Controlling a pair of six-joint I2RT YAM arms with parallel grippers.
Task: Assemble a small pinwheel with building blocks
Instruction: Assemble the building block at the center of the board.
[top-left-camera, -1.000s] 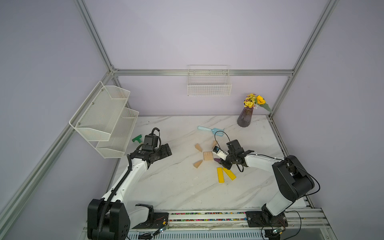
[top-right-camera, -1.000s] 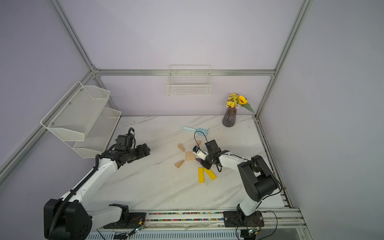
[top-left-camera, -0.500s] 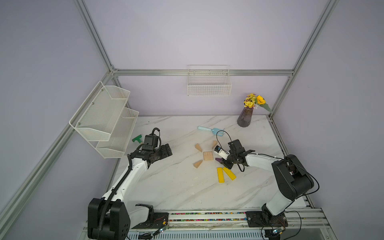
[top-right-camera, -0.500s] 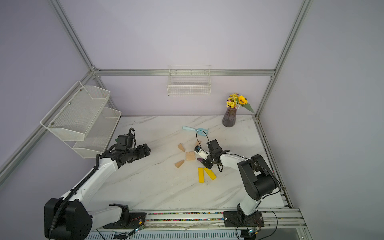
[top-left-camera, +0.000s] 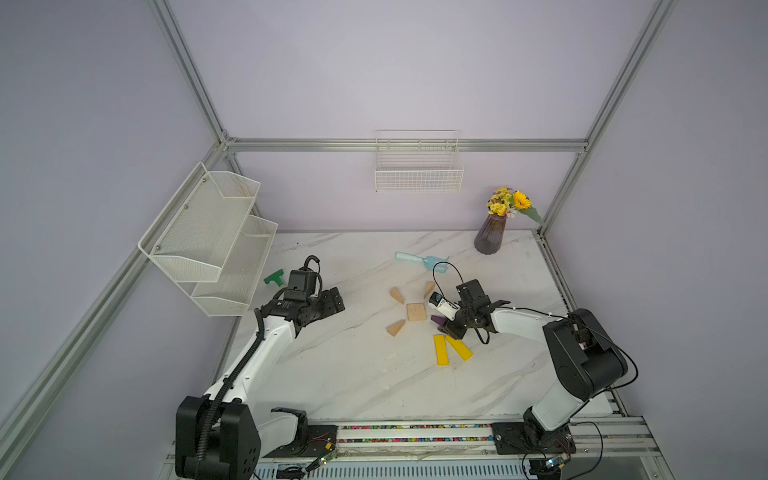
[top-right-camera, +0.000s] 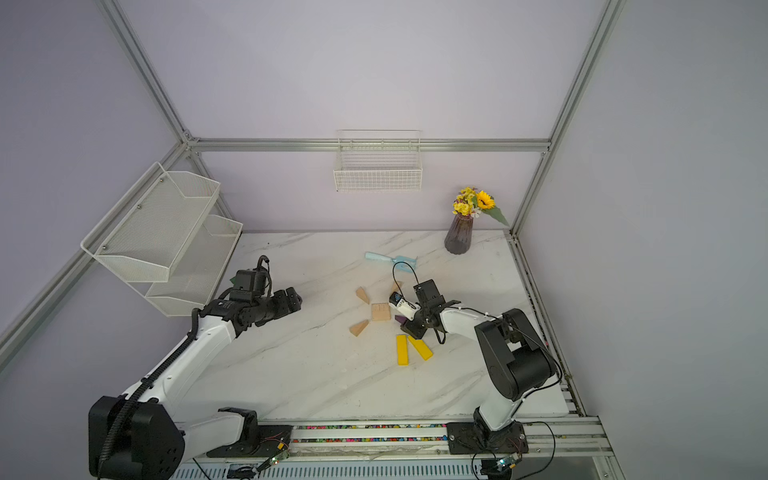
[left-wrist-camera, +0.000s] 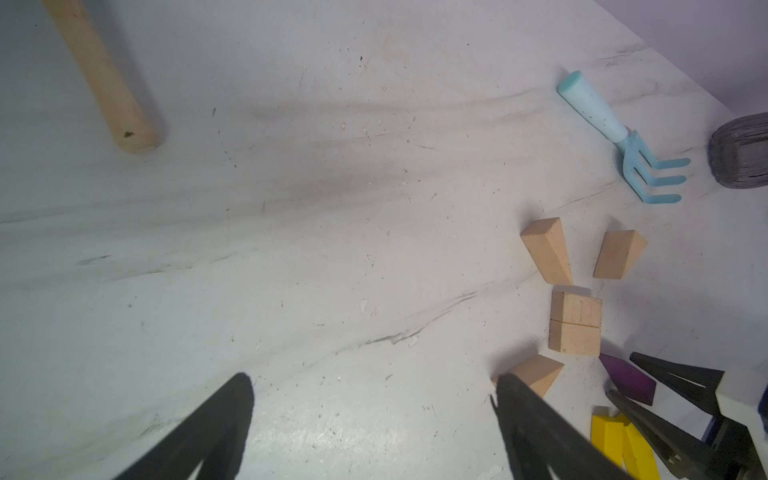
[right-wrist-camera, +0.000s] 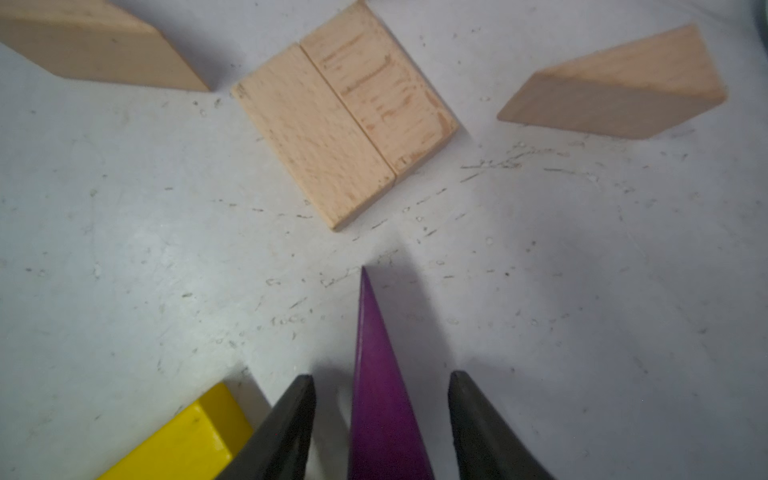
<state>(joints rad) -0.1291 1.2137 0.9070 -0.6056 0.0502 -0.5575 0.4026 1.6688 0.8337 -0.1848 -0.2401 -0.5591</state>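
Three tan wedges (top-left-camera: 397, 295) already lie fanned around the square middle (top-left-camera: 416, 312), which is two tan blocks pushed side by side until they touch. Each wedge sits near a corner of the square without touching it, so the fourth corner, the one nearest my right arm, is where the purple wedge (right-wrist-camera: 382, 436) belongs. It rests on the worktop (top-left-camera: 353, 374) with its thin tip aimed at that corner and a strip of bare worktop between tip and square. My right hand (right-wrist-camera: 380, 374) straddles its thick end, low over the worktop. The wrist view shows a clear gap on each side between the wedge and my fingers (right-wrist-camera: 291, 415), so this hand is open and grips nothing. I judge the wedge to be set down where it should go, or close to it. Two yellow bars (top-left-camera: 441, 350) lie just beside that hand in a narrow V, nearest each other at the end towards the square. I take them to be for the stem, and since they are not yet laid end to end below the square, that is the step left. My left hand (left-wrist-camera: 372, 376) hangs open and empty over bare worktop, well apart from the blocks, placed there, I judge, so that it does not crowd the right arm's work.
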